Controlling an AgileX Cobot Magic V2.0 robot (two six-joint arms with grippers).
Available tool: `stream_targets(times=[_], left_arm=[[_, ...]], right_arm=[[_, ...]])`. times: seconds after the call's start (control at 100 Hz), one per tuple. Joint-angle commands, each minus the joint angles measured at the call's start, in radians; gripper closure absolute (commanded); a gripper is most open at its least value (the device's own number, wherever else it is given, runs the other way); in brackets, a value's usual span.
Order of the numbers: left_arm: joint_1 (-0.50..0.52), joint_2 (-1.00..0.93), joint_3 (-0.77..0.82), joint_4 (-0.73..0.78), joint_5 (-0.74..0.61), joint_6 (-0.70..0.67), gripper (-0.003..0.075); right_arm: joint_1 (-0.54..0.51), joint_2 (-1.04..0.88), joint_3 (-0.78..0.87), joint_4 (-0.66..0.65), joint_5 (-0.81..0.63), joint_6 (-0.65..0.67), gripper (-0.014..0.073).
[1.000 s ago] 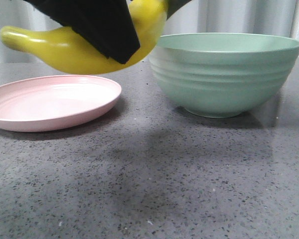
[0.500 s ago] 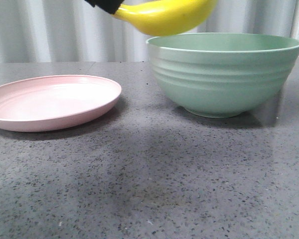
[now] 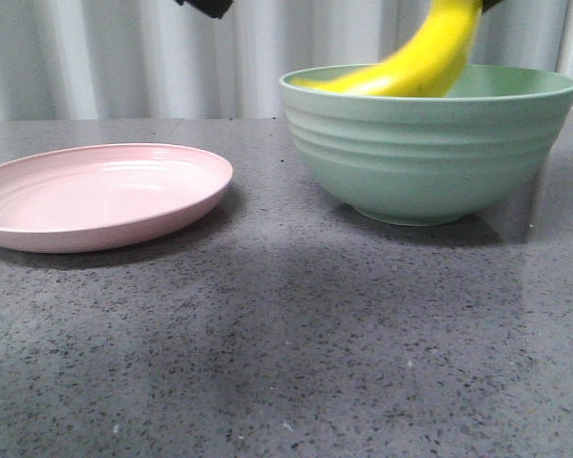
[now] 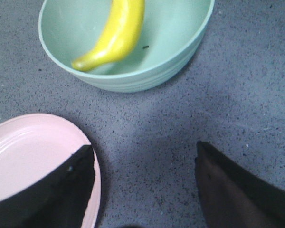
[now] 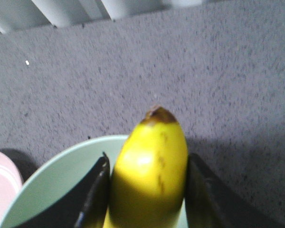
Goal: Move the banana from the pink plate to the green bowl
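Note:
The yellow banana [image 3: 430, 62] hangs tilted, its lower stem end inside the green bowl [image 3: 430, 162] and its upper part running out of the top of the front view. My right gripper [image 5: 147, 159] is shut on the banana [image 5: 149, 171] near its dark tip, above the bowl's rim [image 5: 52, 190]. My left gripper [image 4: 143, 146] is open and empty, high above the table between the pink plate [image 4: 28, 152] and the bowl [image 4: 133, 80]. In the left wrist view the banana [image 4: 116, 35] lies along the bowl's inside. The plate [image 3: 95, 196] is bare.
The grey speckled table [image 3: 296, 343] runs from the front edge to a pale pleated curtain [image 3: 105, 57] at the back. A black finger of the left gripper [image 3: 205, 8] shows at the top edge of the front view.
The banana has moved right from above the plate to over the bowl, then tipped so its lower end dips into the bowl. Plate and bowl have not moved.

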Motion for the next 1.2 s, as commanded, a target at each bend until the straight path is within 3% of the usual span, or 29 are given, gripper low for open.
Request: stream_targets(times=[0.0, 0.29, 0.46, 0.56, 0.7, 0.72, 0.92, 1.19], left_arm=[[-0.008, -0.025, -0.033, 0.008, -0.083, -0.035, 0.0298], [-0.008, -0.025, -0.033, 0.004, -0.092, -0.035, 0.0298], [-0.005, -0.059, -0.033, 0.004, -0.092, -0.042, 0.0316], [-0.005, -0.094, -0.033, 0.018, -0.092, -0.060, 0.0452], [-0.005, -0.150, -0.031, 0.016, -0.092, -0.069, 0.0737], [-0.005, -0.160, -0.029, 0.020, -0.092, -0.069, 0.0737], [-0.005, -0.251, 0.020, 0.048, -0.112, -0.092, 0.0739], [-0.005, -0.452, 0.250, 0.098, -0.313, -0.191, 0.0739]], right_arm=[[-0.007, -0.025, -0.037, -0.004, -0.051, -0.008, 0.0298], [-0.007, -0.029, -0.037, -0.028, -0.043, -0.008, 0.0298], [-0.007, -0.076, -0.037, -0.184, -0.032, -0.008, 0.0303], [-0.007, -0.126, -0.037, -0.216, 0.012, -0.008, 0.0379], [-0.005, -0.191, -0.037, -0.220, 0.083, -0.032, 0.0637], [-0.005, -0.202, -0.037, -0.220, 0.094, -0.037, 0.0674], [-0.005, -0.323, -0.014, -0.220, 0.159, -0.039, 0.0669], [-0.005, -0.583, 0.226, -0.220, 0.029, -0.063, 0.0669]])
